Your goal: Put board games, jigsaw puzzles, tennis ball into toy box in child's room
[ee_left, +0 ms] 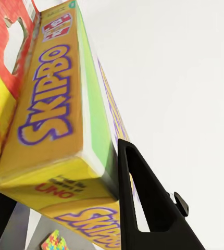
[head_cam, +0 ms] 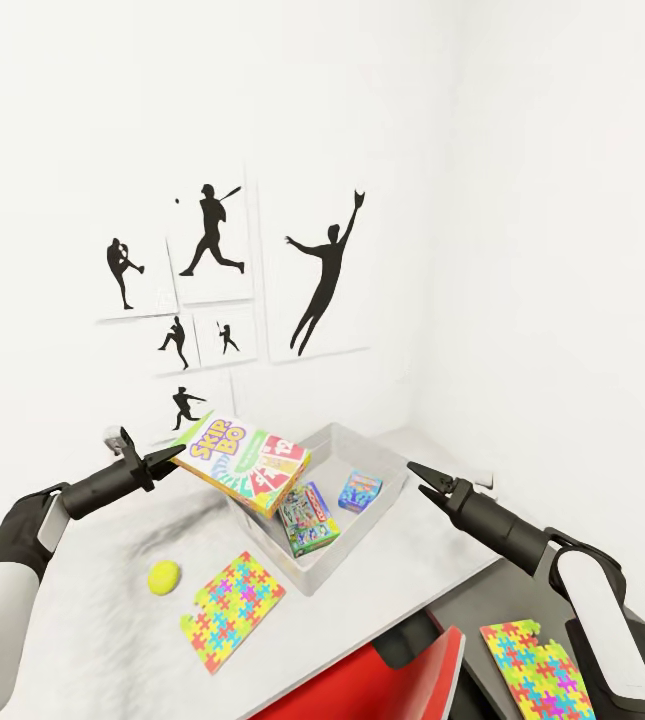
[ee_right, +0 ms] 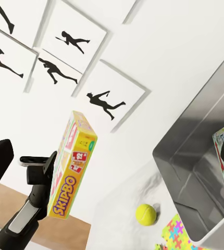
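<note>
Spanning the lower part of the head view, the white bench stands against a white wall hung with silhouette prints of ball players; a lower dark grey side desk joins it on the robot's right. The light grey toy box sits on the white bench near the wall corner and holds two small board games: a green one leaning against the near wall and a blue one lying further in. A third board game, the yellow-and-green Skip-Bo box, is held in the air, tilted, with its far end over the toy box's left rim. The left hand pinches this box by its near edge; in the left wrist view one black finger lies flat against its side. The right hand hovers beside the toy box's right end, with fingers apart and holding nothing. One jigsaw puzzle lies flat on the white bench in front of the toy box; a second puzzle lies on the side desk. The tennis ball rests just left of the first puzzle. A red chair back shows at the bottom edge.
</note>
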You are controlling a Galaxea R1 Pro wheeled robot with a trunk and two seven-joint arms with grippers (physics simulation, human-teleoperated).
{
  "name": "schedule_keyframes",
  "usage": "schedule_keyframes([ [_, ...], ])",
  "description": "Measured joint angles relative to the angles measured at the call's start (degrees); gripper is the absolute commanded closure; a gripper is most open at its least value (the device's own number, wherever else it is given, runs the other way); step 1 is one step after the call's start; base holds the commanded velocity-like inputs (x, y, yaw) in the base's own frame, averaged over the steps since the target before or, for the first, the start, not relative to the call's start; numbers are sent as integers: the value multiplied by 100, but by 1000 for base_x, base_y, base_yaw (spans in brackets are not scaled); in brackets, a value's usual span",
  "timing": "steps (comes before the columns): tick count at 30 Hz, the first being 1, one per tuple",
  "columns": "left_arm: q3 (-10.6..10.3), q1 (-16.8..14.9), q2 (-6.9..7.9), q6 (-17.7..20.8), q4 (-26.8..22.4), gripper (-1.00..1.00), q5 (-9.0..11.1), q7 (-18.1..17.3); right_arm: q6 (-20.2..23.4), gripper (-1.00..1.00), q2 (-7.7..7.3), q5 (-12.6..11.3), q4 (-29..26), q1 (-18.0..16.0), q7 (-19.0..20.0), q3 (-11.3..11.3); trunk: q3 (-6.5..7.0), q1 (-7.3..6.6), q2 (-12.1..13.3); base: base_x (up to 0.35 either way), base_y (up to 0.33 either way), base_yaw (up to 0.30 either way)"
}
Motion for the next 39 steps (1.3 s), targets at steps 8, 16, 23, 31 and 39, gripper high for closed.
schedule_keyframes([
  [8,0,0,-3,0,0,100,-1,6,0,-100,0,0,-2,-1,0,6,0,0,0,0,0,0],
  [16,0,0,-3,-2,0,100,0,7,0,-100,0,0,-2,-5,0,3,0,0,0,0,0,0],
  [23,0,0,-11,0,0,100,-1,26,0,-100,-9,0,-2,-1,7,-2,0,0,0,0,0,0],
  [31,1,1,-64,6,1,100,-18,182,0,-100,-38,0,-2,0,17,-9,0,0,0,0,0,0],
  [39,-122,-109,-746,85,-289,100,51,1203,2,-100,-66,1,-2,-5,27,-41,0,0,0,0,0,0],
])
